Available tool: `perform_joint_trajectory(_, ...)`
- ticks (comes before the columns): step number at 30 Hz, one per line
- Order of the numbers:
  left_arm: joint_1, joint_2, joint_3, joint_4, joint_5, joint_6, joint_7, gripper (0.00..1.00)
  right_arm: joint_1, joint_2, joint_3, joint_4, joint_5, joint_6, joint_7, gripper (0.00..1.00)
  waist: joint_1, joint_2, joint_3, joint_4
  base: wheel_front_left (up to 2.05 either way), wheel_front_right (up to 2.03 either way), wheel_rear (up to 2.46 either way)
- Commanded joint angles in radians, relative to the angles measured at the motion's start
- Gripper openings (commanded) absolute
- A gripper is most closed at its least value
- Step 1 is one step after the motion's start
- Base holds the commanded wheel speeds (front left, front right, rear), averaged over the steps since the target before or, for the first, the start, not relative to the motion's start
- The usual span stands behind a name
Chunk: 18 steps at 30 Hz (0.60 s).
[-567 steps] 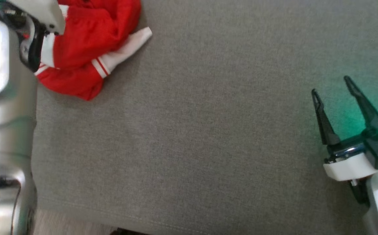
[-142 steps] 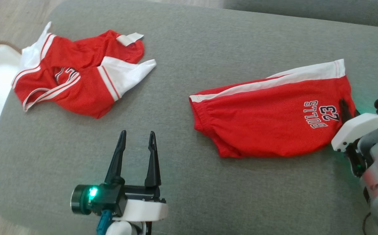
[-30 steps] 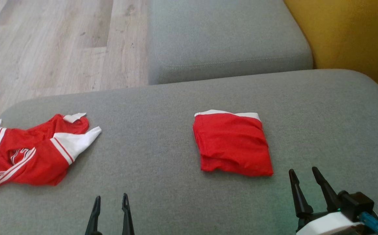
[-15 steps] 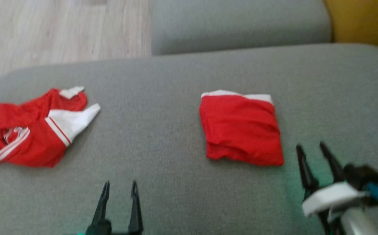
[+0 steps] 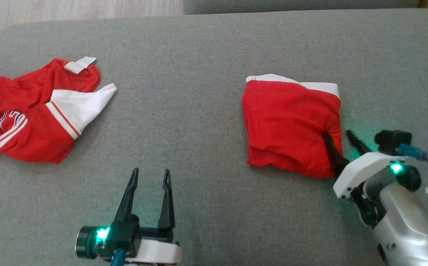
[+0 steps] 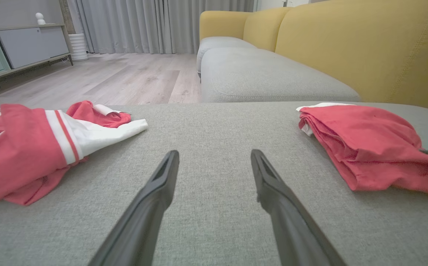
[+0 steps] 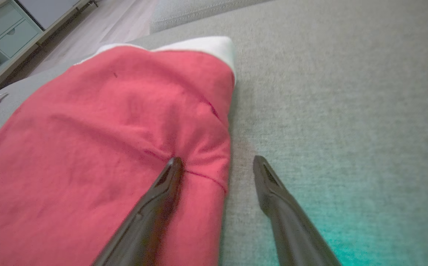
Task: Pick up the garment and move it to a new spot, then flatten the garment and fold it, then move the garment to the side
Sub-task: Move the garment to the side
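Two red garments, folded garment (image 5: 289,123) and crumpled jersey (image 5: 33,122); two claws, left claw (image 5: 151,170) and right claw (image 5: 336,133).

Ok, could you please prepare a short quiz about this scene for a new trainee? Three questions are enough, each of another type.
1. True or false: in the head view, the folded red garment lies to the right of the crumpled jersey.
2. Choose one. The right jaws are:
A. shut on the garment
B. open, one finger on the garment's right edge and the other over the sofa
C. open above the jersey
3. Fill in: the left jaws are open over the bare grey ____, between the two pieces of clothing.

Key: 1 true; 2 B; 3 cushion.
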Motion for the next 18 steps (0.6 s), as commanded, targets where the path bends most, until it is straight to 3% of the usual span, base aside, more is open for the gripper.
perform_joint_trajectory(1, -0.043, -0.001, 0.021, -0.025, -0.004, 0.007, -0.006, 1.0, -0.03, -0.013, 0.044, -0.006, 0.032, -0.001, 0.025, 0.22, -0.0001, 0.0, 0.005, 0.004, 0.0, 0.0, 0.0)
perform_joint_trajectory(2, -0.047, -0.001, 0.019, -0.025, -0.004, 0.008, -0.006, 1.0, -0.036, -0.014, 0.055, -0.001, 0.047, -0.001, 0.031, 0.0, -0.0001, 0.0, 0.006, 0.005, 0.0, 0.0, 0.0)
perform_joint_trajectory(8, -0.049, -0.001, 0.016, -0.03, -0.006, 0.013, -0.006, 1.0, -0.065, -0.084, 0.076, -0.003, 0.07, -0.001, 0.012, 0.0, -0.0001, 0.0, 0.018, -0.021, 0.0, 0.0, 0.0)
perform_joint_trajectory(18, -0.1, -0.001, 0.019, -0.036, 0.017, -0.002, -0.006, 1.0, -0.121, -0.32, 0.024, -0.043, 0.05, -0.001, 0.035, 0.0, -0.0001, 0.0, 0.116, -0.099, 0.0, 0.0, 0.0)
